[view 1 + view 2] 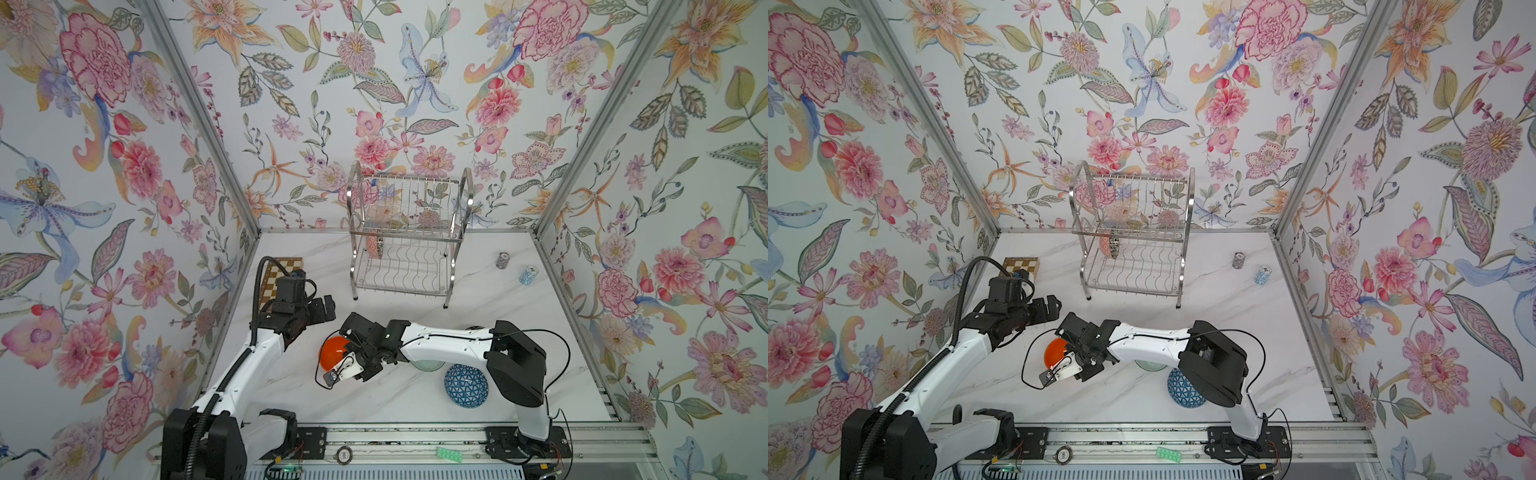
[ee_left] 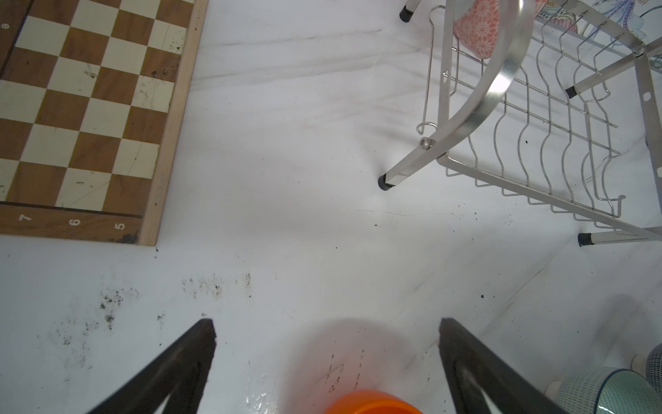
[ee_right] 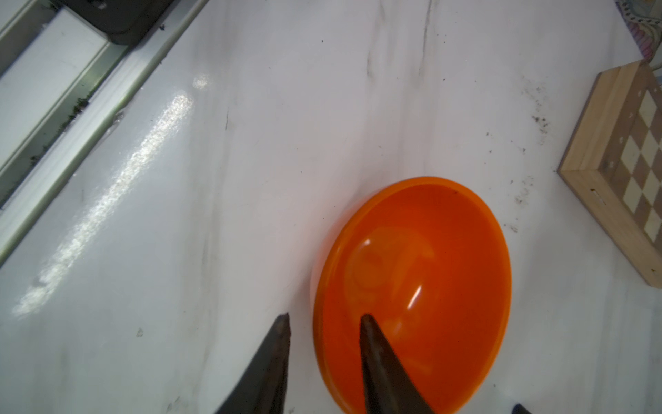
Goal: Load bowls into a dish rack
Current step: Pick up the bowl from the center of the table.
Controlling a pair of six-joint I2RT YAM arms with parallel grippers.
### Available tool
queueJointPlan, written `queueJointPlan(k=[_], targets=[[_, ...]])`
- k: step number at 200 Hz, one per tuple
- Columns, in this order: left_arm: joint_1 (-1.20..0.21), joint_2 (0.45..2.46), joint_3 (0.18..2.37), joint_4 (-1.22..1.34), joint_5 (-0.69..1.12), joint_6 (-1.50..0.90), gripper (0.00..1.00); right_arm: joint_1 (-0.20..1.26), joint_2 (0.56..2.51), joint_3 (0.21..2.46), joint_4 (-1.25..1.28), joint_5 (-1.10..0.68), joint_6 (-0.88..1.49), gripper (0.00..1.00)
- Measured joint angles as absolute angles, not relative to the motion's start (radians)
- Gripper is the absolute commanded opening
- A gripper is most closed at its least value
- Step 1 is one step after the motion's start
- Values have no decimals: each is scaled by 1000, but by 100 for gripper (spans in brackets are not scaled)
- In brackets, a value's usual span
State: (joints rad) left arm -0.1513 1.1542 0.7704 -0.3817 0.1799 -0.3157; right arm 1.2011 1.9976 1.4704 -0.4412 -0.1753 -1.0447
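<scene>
In both top views we see the orange bowl (image 1: 332, 351) on the table (image 1: 415, 399), near and left of centre; the rack (image 1: 405, 237) stands far behind it.

Left wrist: our left gripper (image 2: 326, 324) gapes, empty.

Right wrist: our right gripper (image 3: 324, 319) straddles the bowl's rim, unclamped, one finger inside.

Left claw (image 2: 326, 324) aloft, jaws wide — right claw (image 3: 324, 317) low toward the robot's left, jaws only narrowly apart.
</scene>
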Motion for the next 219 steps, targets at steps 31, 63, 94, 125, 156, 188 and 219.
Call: queueJointPlan(k=[31, 63, 94, 125, 156, 188, 219], targets=[[-151, 1154, 770, -382, 180, -316, 99, 1210, 2007, 1470, -458, -171, -1052, 26], [-151, 1154, 770, -382, 180, -316, 99, 1215, 2007, 1472, -460, -165, -1055, 22], [-151, 1154, 770, -382, 180, -316, 99, 1218, 2015, 1480, -461, -149, -1059, 17], [-151, 1154, 770, -382, 180, -316, 99, 1218, 2024, 1497, -463, -137, -1063, 13], [-151, 1154, 770, -382, 180, -316, 99, 1220, 2028, 1510, -478, -124, -1062, 7], [-151, 1154, 770, -381, 180, -316, 99, 1222, 2028, 1511, -487, -119, -1059, 4], [-151, 1154, 770, -381, 181, -316, 99, 1223, 2028, 1511, -487, -120, -1047, 3]])
